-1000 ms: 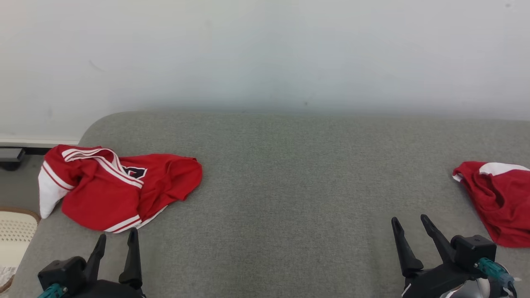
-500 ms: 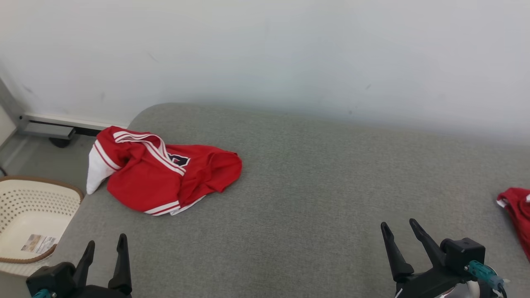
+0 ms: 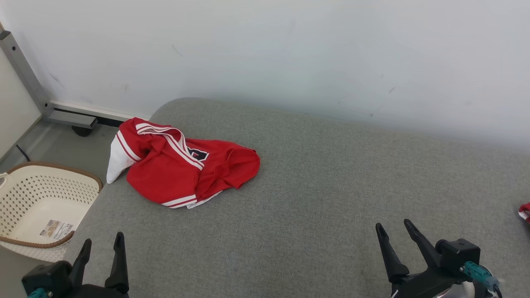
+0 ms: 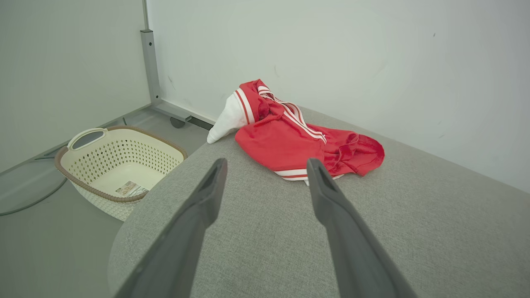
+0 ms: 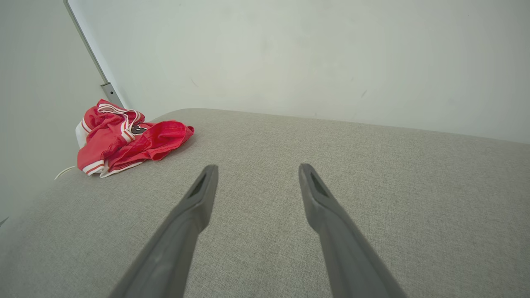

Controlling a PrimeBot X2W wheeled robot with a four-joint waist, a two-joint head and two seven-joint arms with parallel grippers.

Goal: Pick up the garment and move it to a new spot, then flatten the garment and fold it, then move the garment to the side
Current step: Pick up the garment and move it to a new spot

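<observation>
A crumpled red garment (image 3: 182,167) with white stripes and a white sleeve lies near the left end of the grey cushioned surface (image 3: 314,194). It also lies ahead of the fingers in the left wrist view, garment (image 4: 290,136), and far off to the left in the right wrist view, garment (image 5: 124,138). My left gripper (image 3: 102,244) hovers open at the lower left, well short of the garment, with nothing between its fingers. At the lower right my right gripper (image 3: 392,228) stands open and empty over bare cushion.
A cream perforated basket (image 3: 25,194) with a brown rim stands on the floor left of the cushion, also basket (image 4: 95,142). A second red cloth (image 3: 525,211) peeks in at the right edge. A white wall (image 3: 290,54) backs the cushion; a grey metal post (image 3: 25,74) stands at the far left.
The whole head view has swung left: the garment now sits nearer the middle, the basket has come into view, the right-hand red cloth has nearly left. Both grippers stay open.
</observation>
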